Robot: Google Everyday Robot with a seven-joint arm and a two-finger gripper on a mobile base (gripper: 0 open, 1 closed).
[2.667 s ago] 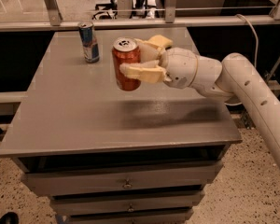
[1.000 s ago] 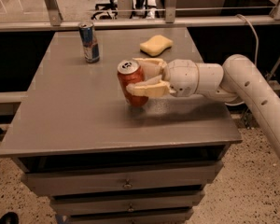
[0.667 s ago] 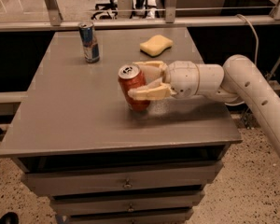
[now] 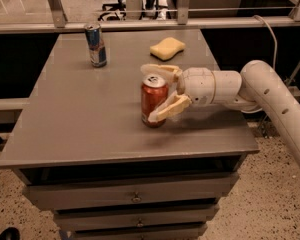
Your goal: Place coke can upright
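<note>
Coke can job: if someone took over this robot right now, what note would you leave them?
Gripper: over the middle of the table, jaws apparently parted, one behind and one in front of the coke can.
Coke can: standing upright on the table.
Done: the can looks set down upright.
Left: draw the arm away without knocking it over.
</note>
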